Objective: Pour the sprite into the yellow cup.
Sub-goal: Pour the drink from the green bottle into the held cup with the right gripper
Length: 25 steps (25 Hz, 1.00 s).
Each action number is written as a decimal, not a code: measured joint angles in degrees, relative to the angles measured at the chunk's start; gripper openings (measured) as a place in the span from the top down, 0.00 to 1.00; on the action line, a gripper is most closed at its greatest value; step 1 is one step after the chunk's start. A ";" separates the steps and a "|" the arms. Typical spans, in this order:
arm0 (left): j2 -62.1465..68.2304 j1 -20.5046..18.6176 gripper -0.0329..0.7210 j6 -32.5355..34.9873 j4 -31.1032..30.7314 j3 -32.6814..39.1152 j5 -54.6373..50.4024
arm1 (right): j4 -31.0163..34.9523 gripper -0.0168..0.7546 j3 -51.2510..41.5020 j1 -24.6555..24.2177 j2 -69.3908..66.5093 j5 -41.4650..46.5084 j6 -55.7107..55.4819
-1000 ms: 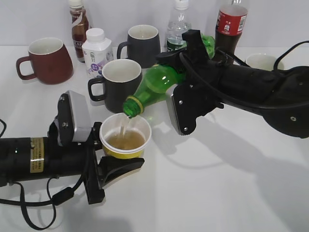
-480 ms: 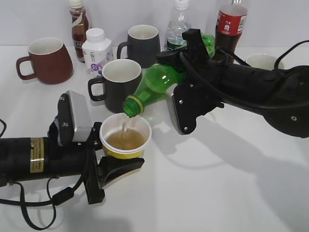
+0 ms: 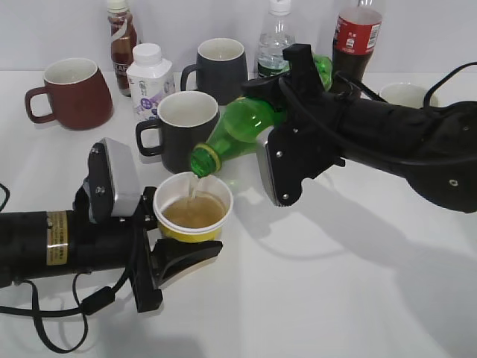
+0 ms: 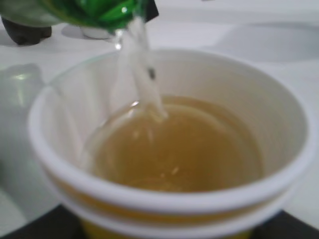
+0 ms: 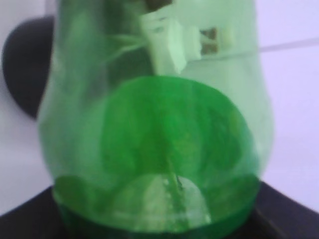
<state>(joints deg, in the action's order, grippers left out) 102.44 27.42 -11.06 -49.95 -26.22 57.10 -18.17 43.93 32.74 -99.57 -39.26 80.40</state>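
Keep the sprite (image 3: pixel 242 127), clamped in the right gripper (image 3: pixel 287 112), tilted with its mouth just above the yellow cup (image 3: pixel 192 212) near the left front. Hold the cup steady in the left gripper (image 3: pixel 160 227); about half full, so pour slowly.

Left hand (image 3: pixel 175 231) level, clamped low; right hand (image 3: pixel 279 112) nearly level, gripping.

Both arms are matte black. The left arm (image 3: pixel 45 242), nearest the yellow cup (image 3: pixel 192 211), carries a gold label, a silver-grey camera box (image 3: pixel 115 179) and looping black cables. The right arm (image 3: pixel 395 145) shows small silver screws, a grey-faced camera housing (image 3: pixel 274 168) and black cabling.
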 joint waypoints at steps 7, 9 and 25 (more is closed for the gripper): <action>-0.33 -0.05 0.41 0.00 3.11 0.00 2.34 | 0.05 0.44 0.00 0.00 0.06 0.00 -12.18; -1.30 -0.05 0.41 0.00 5.37 0.00 2.34 | 0.18 0.44 0.00 0.00 0.17 -0.26 -17.17; -15.65 -1.29 0.41 0.00 30.04 0.00 -9.51 | 21.44 0.44 0.00 0.00 0.34 -8.92 -45.56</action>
<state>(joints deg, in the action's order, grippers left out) 86.79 26.13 -11.06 -19.92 -26.22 47.59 3.27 43.93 32.74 -99.23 -48.17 34.84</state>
